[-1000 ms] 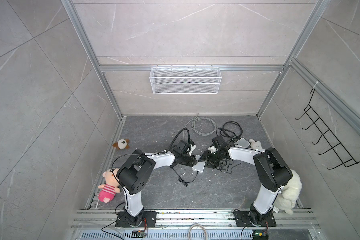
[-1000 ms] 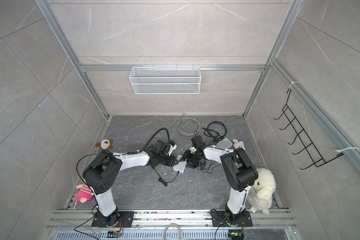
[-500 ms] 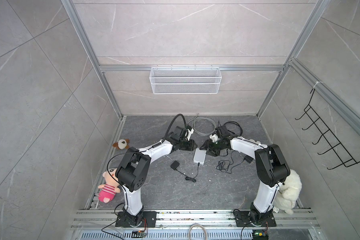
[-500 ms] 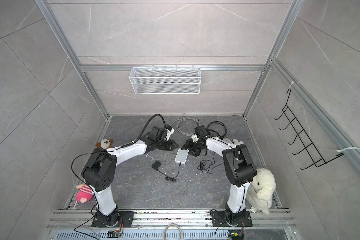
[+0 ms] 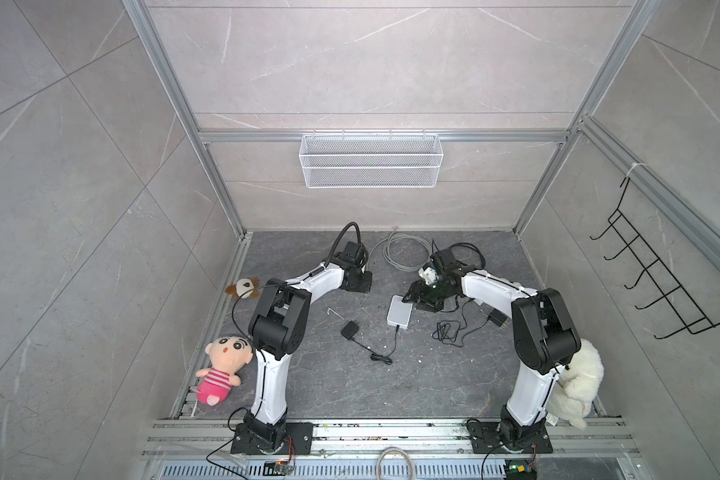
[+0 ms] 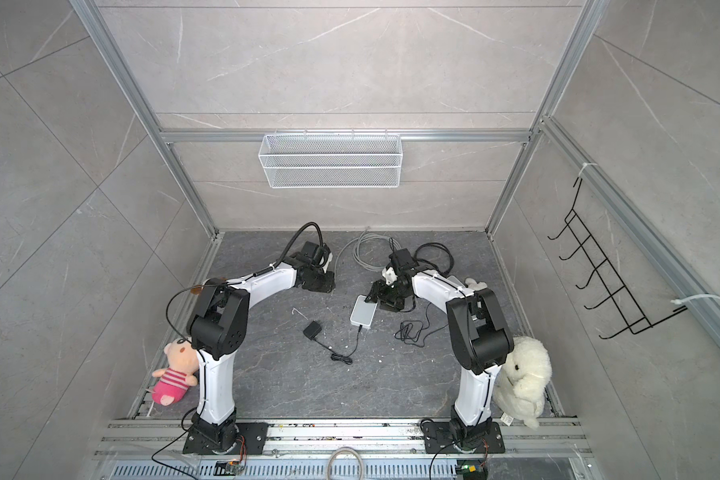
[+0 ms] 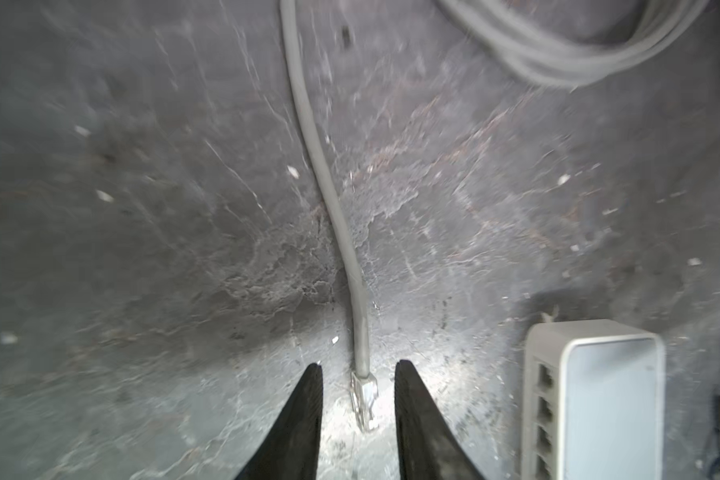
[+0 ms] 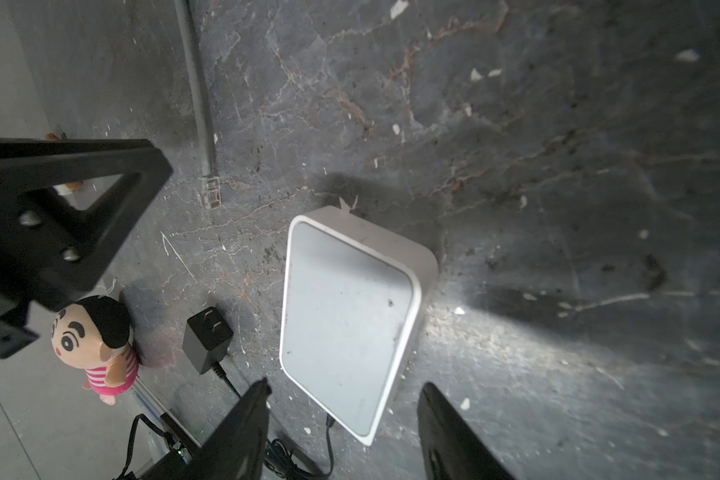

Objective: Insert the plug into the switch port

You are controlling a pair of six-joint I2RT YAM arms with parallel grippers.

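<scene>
The white switch [image 5: 400, 312] [image 6: 363, 312] lies flat on the dark floor, its row of ports [image 7: 545, 411] facing the left arm's side. A clear plug [image 7: 364, 399] [image 8: 210, 192] ends a grey cable [image 7: 329, 199] and lies on the floor beside the switch. My left gripper [image 7: 359, 365] [image 5: 360, 286] is open; the plug lies between its fingers with a gap on each side. My right gripper [image 8: 346, 384] [image 5: 416, 297] is open just over the switch's [image 8: 350, 316] back right corner, touching nothing.
A black power adapter [image 5: 350, 331] [image 8: 206, 338] lies near the switch, its cord running into it. The grey cable coil [image 5: 400, 249] and black cord tangles [image 5: 449, 332] sit behind and right. Plush toys [image 5: 223, 365] [image 5: 578, 382] lie by the arm bases.
Both grippers moved from the middle of the floor toward the back. The switch now lies farther back. Over the last half second little moved but the left gripper.
</scene>
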